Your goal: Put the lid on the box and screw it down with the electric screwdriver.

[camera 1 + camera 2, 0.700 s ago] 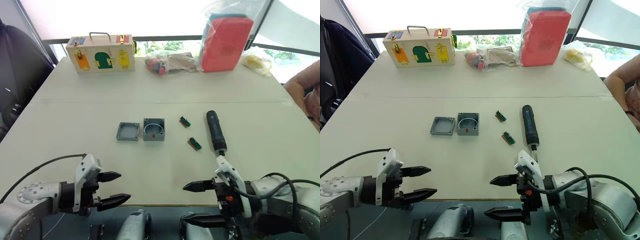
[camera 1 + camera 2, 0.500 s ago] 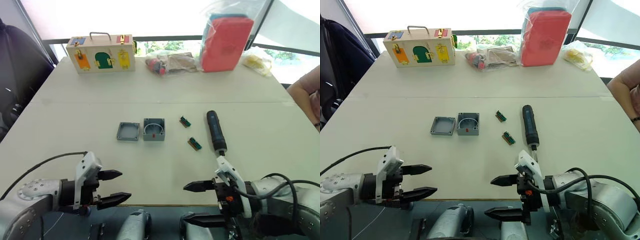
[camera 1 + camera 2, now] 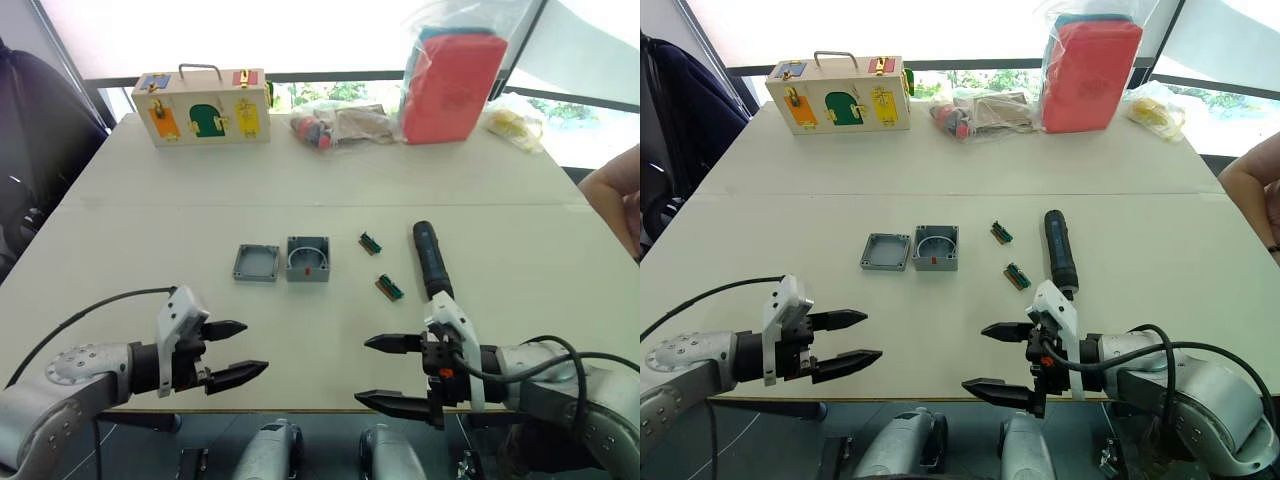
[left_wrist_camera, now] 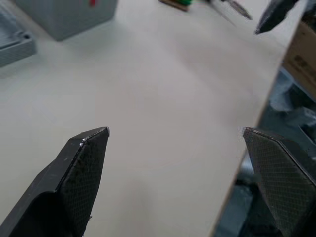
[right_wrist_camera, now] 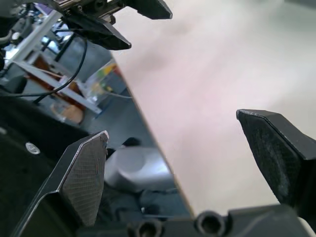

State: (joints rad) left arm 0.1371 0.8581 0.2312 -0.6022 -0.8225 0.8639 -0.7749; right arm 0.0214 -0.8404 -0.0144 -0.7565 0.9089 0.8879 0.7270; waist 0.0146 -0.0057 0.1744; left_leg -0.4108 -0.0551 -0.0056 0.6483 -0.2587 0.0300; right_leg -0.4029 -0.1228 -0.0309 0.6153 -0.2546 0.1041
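The shallow grey lid (image 3: 256, 263) lies on the white table, rim up, just left of the deeper grey box (image 3: 308, 258), which stands open with a red mark on its front. The black electric screwdriver (image 3: 431, 261) lies to the right, its bit end toward me. My left gripper (image 3: 236, 351) hovers open over the table's near edge, well short of the lid. My right gripper (image 3: 382, 372) is open too, at the near edge just below the screwdriver's tip. Both are empty. The left wrist view catches the box (image 4: 74, 17) and a corner of the lid (image 4: 12, 42).
Two small green bit strips (image 3: 371, 243) (image 3: 389, 288) lie between box and screwdriver. At the far edge stand a wooden latch box (image 3: 203, 106), a bag of small parts (image 3: 338, 124) and a red pouch in plastic (image 3: 452, 82). A person's arm (image 3: 615, 195) shows at the right.
Both grippers have come forward over the table's near edge, the right one closer to the screwdriver's tip. The person's arm has drawn back a little.
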